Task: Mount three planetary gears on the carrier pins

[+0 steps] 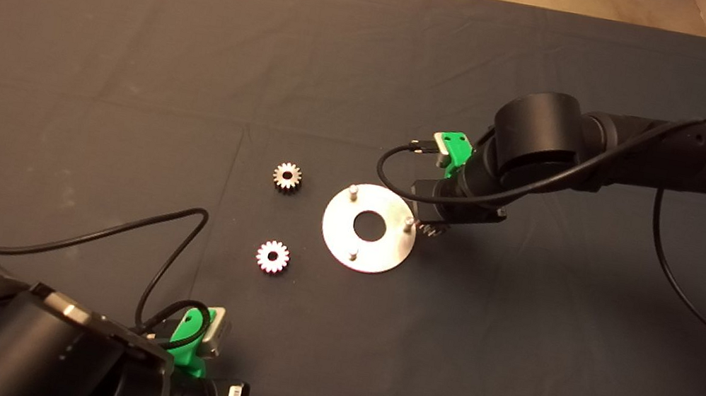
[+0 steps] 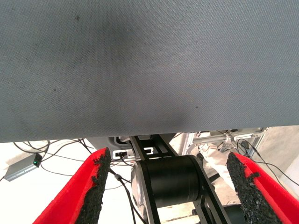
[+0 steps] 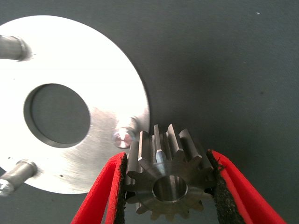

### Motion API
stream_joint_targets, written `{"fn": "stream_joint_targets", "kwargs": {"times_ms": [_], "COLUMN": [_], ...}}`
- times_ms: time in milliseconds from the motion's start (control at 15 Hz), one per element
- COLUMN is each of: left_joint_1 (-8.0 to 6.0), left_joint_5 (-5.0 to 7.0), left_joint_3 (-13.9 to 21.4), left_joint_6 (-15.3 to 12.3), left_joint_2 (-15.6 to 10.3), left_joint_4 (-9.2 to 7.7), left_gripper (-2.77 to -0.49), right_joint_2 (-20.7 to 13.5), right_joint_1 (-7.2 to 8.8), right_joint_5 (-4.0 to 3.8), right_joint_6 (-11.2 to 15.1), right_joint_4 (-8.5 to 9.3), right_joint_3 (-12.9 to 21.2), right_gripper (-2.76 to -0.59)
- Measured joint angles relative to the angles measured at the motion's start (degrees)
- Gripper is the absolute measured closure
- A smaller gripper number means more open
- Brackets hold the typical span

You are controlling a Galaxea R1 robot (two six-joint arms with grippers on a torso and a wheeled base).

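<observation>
you have three planetary gears: two lie flat on the mat [image 1: 134,47] left of the disc [image 1: 380,253], one [image 1: 287,177] above the other [image 1: 273,257], and the third gear [image 3: 168,184] is clamped in your right gripper [image 3: 169,186] just beside the nearest [image 3: 123,137] of the disc's three carrier pins. your left gripper [image 2: 168,182], fingers spread wide, waits at lower left.

Bright, polished metal disc [image 3: 93,60] with faint brushing marks lies on matt, finely woven dark cloth mat [image 1: 134,47]; at its 3 o'clock edge, a duller steel gear [image 3: 168,184] sits between coarse, gritty black pads [image 3: 218,191] on smooth red plastic.
</observation>
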Motion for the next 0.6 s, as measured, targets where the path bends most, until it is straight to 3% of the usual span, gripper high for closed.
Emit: {"fn": "stream_joint_targets", "kwargs": {"times_ms": [600], "left_joint_1": [0.0], "left_joint_5": [0.02], "left_joint_3": [0.0], "left_joint_6": [0.0], "left_joint_2": [0.0], "left_joint_4": [0.0], "left_gripper": [-1.75], "right_joint_2": [2.9], "right_joint_1": [-0.02], "right_joint_5": [-0.02], "right_joint_6": [-0.4], "right_joint_4": [0.0], "right_joint_3": [-1.4], "right_gripper": [-1.05]}}
